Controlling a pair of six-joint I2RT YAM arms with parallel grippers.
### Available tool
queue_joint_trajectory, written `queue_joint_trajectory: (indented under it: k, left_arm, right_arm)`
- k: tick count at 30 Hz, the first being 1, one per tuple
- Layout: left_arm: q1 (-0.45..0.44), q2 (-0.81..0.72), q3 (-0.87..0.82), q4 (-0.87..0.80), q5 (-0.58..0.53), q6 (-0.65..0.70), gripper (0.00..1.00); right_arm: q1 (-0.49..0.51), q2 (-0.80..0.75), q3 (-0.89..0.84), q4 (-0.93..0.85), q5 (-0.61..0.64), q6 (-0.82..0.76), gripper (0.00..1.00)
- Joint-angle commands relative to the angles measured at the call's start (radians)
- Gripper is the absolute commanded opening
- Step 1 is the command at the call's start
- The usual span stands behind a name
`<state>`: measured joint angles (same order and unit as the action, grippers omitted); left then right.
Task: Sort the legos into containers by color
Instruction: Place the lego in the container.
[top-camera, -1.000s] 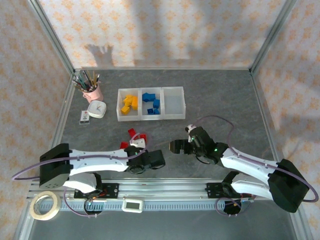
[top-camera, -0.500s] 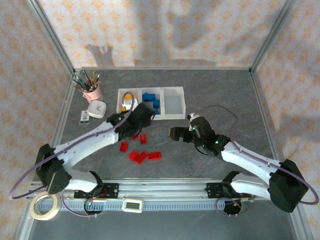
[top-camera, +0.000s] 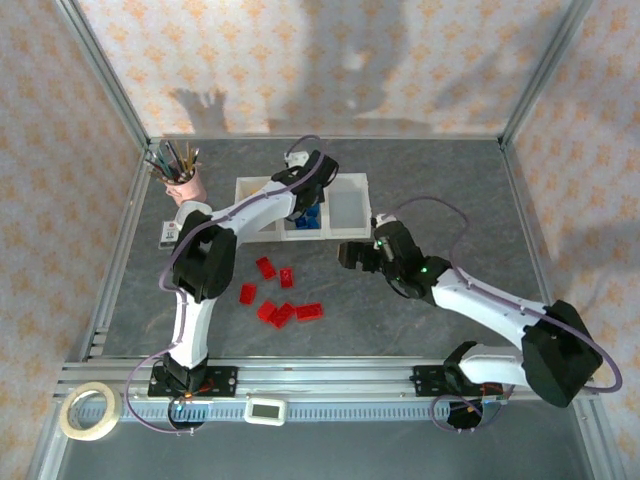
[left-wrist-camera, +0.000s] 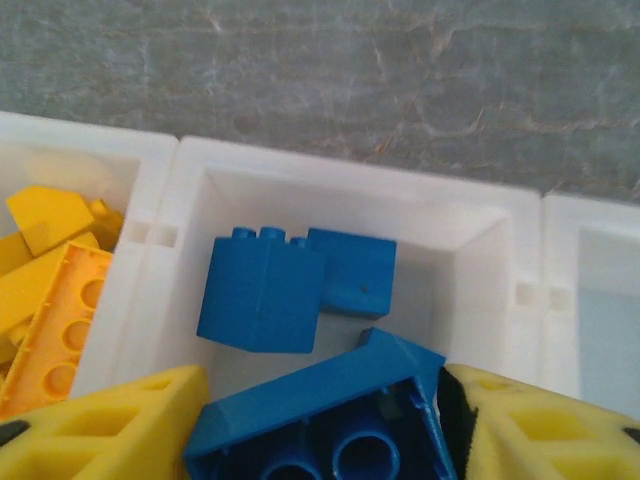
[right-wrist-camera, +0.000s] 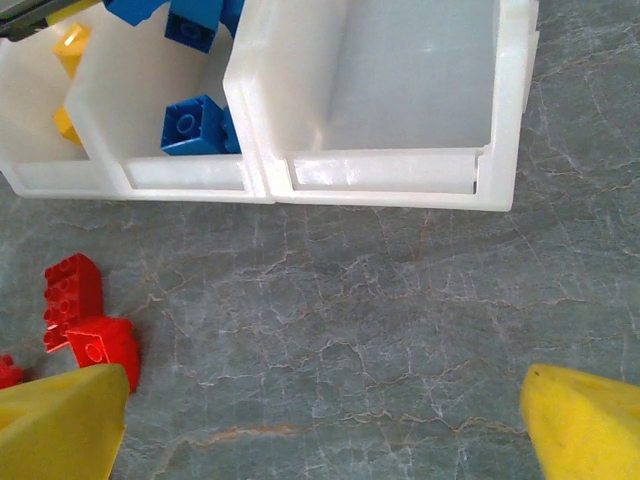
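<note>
Over the middle bin (left-wrist-camera: 300, 170) of the containers (top-camera: 350, 178), the left gripper (left-wrist-camera: 320, 375) hangs low with its yellow fingers (left-wrist-camera: 110, 420) on either side of a tilted blue brick (left-wrist-camera: 310, 420); whether they pinch it or have let it go, I cannot tell; another blue brick (left-wrist-camera: 265, 295) lies on the floor of that bin, and yellow bricks (left-wrist-camera: 50, 290) fill the bin beside it. If the tilted brick is wedged against a pad, I judge it could ride up as the arm lifts and tumble over the divider into the wrong colour. The right gripper (right-wrist-camera: 320, 385) is spread wide above the table (top-camera: 450, 180), just near the empty right-hand bin (right-wrist-camera: 400, 170); the red legos (top-camera: 290, 312) lie scattered on the table, unsorted; both arms reaching for them together risks a clash.
</note>
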<state>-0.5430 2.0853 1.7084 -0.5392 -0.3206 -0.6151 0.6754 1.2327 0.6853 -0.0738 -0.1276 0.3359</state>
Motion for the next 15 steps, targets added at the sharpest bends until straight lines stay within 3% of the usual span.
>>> queue_joint_trajectory:
  k: [1,10,15]
  left_arm:
    - [0.01,-0.03,0.029,-0.028,-0.014,0.055,0.73]
    - [0.015,-0.185,-0.056,-0.035,0.025,0.058,0.81]
    - [0.014,-0.395,-0.275,0.066,0.131,0.036,0.85]
  right_arm:
    - [0.008,0.012,0.038,-0.027,0.011,-0.047,1.0]
    - [0.094,0.054,0.11,-0.16,0.039,-0.08,1.0]
    - [0.154,0.059,0.089,-0.211,0.054,-0.06,1.0]
